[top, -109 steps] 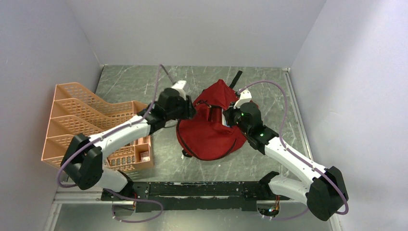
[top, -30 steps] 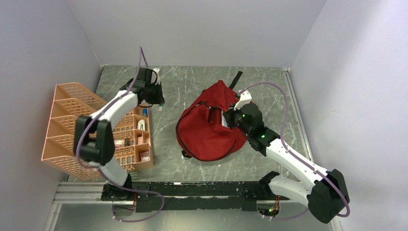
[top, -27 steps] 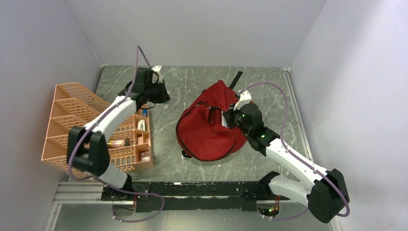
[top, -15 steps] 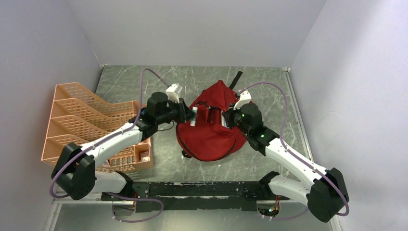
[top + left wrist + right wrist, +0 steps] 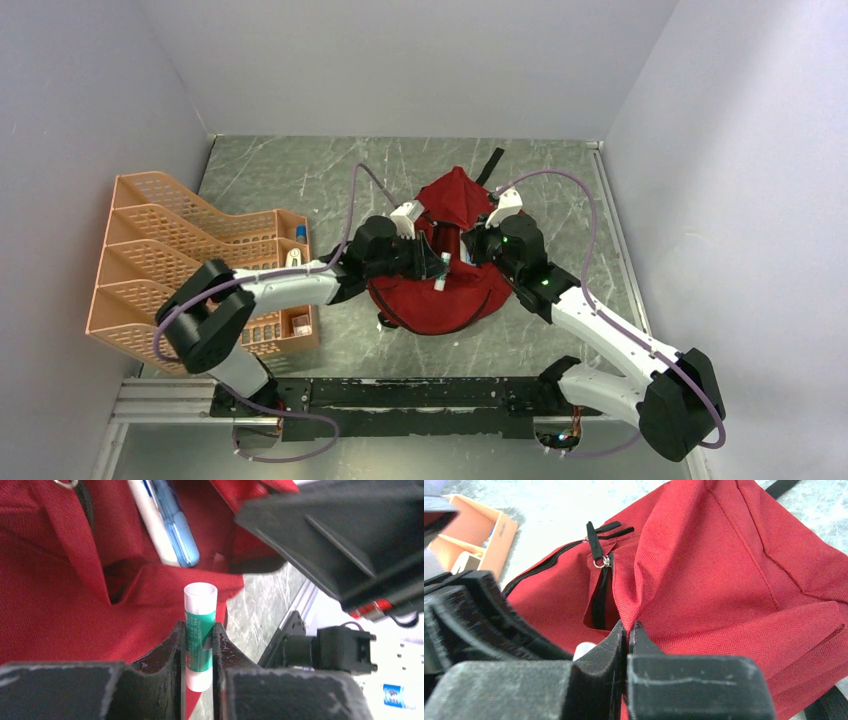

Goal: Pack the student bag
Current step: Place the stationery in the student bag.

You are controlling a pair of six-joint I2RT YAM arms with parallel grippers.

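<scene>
A red student bag (image 5: 440, 295) lies near the middle of the grey tabletop (image 5: 300, 170), its top toward the far edge. An orange organiser (image 5: 190, 255) stands along the left edge, well apart from the bag.

The left gripper (image 5: 440, 268) reaches in over the bag from the left. Its wrist view shows the jaws clamped on a small green-and-white tube (image 5: 200, 600), which is held around its middle with its white end sticking out past the fingertips. Just beyond the tube, a blue and white pen (image 5: 167, 522) lies inside a gap in the red fabric.

The right gripper (image 5: 472, 248) is at the bag's right side. Its jaws are pinched tight on a fold of red fabric at the rim of the opening, beside a black zipper with a metal pull (image 5: 596, 555).

The step in hand looks like dropping the tube into the bag. To do it well:

- **Right gripper:** hold the fold up and slightly outward so the mouth gapes.
- **Left gripper, approach:** carry the tube over the gap where the pen lies and tip its free end downward.
- **Left gripper, release:** lower the tube until that end is past the fabric lip, and only then let go.

If the tube is let go over the sloping outer fabric, it would probably roll off onto the tabletop. Moving slowly should stop the fingers snagging the zipper or dragging the rim shut.
</scene>
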